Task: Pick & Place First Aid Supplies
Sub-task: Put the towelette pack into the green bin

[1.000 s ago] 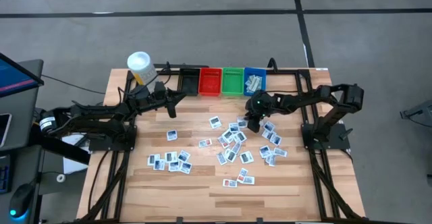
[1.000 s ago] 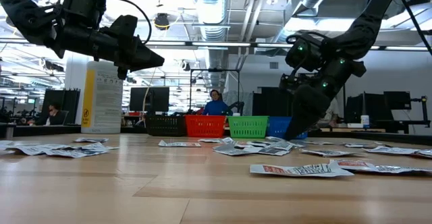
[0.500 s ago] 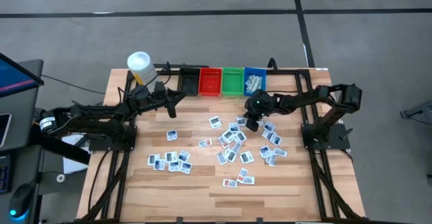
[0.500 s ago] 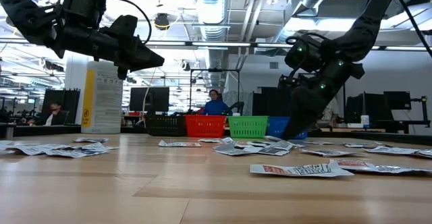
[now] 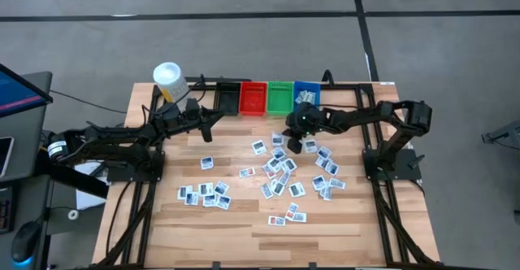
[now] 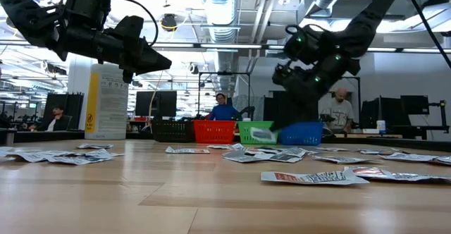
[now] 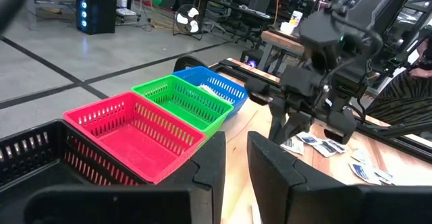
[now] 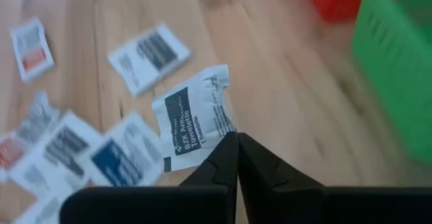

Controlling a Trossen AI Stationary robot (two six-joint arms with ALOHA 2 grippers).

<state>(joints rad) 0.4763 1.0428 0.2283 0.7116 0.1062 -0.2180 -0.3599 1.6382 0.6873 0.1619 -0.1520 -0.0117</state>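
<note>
right gripper (image 8: pixel 236 137): pinches one white packet (image 8: pixel 192 116) by its edge, lifted
green bin (image 5: pixel 280 97): just beyond the packet
left gripper (image 5: pixel 213 117): part-open, empty, near the black bin (image 5: pixel 227 97)

Open-plan robotics lab: exposed ceiling ducts (image 6: pixel 225 8), monitor-lined desks (image 6: pixel 151 103), seated people (image 6: pixel 224 108), concrete floor (image 5: pixel 244 50).

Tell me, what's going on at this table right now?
The right tool is shut on a white packet, holding it above the table near the green bin. Many more packets lie scattered on the wood. The left tool hangs in the air by the black bin, holding nothing. A few packets already sit in the blue bin.
</note>
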